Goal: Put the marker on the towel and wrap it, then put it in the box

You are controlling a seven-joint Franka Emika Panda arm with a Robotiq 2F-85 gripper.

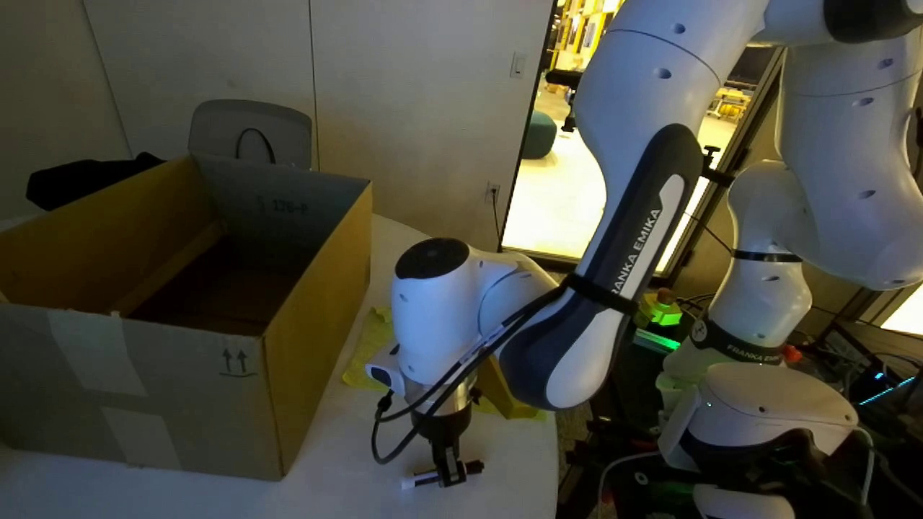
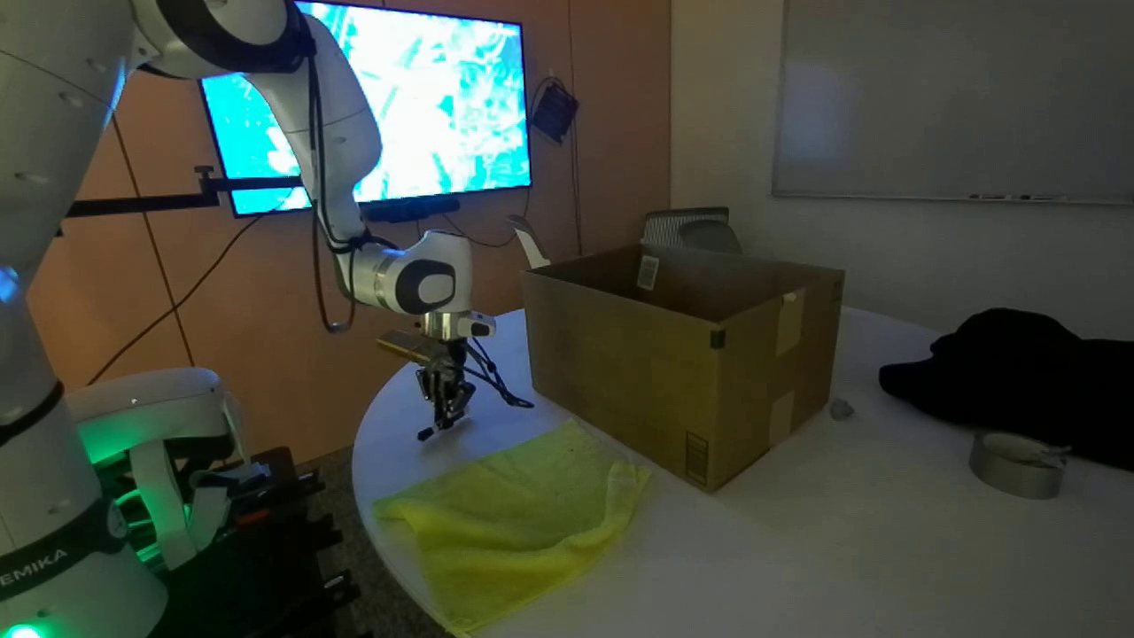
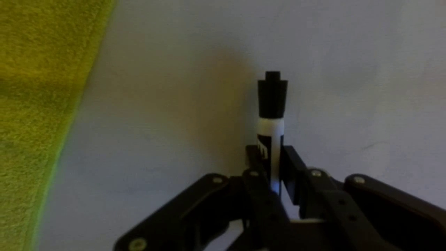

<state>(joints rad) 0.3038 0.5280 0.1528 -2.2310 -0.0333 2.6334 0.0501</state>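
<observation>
Both my jaws are gripping the marker (image 3: 271, 129) by its body, beside the towel (image 3: 41, 87); whether it is touching the desk (image 3: 348, 115), I cannot tell. I should be lifting straight up, keeping it level, then lowering it onto the towel's middle.

A glowing screen (image 2: 443, 106) hangs on a brown panelled wall (image 2: 275, 354).

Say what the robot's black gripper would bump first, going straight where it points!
Probably the round white tabletop, though the gap is unclear; the gripper holds a thin black-and-white marker.
</observation>
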